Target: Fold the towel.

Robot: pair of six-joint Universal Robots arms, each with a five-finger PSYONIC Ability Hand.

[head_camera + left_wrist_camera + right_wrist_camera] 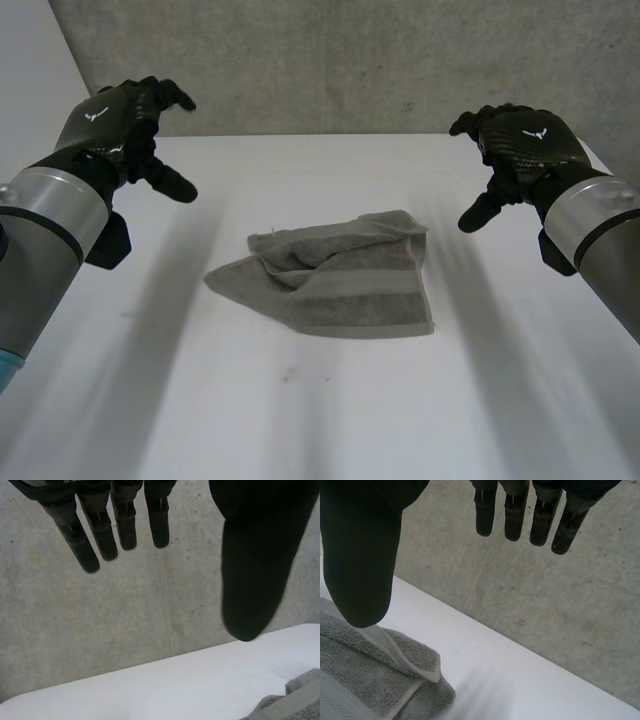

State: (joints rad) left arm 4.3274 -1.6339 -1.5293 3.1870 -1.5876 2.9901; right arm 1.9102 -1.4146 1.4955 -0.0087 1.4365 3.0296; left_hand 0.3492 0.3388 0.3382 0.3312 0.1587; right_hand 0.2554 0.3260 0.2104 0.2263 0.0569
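Hovering above the white table (pixel 300 430), the left hand (pixel 118 122) and right hand (pixel 522 140) were spread open with relaxed fingers, holding nothing. The grey towel (pixel 345 285) lay rumpled and loosely doubled at the table's middle, apart from both hands, its long axis running side to side.

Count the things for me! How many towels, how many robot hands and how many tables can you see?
Grey towel: 1
Black hands: 2, the left hand and the right hand, both open
White table: 1
Total: 4
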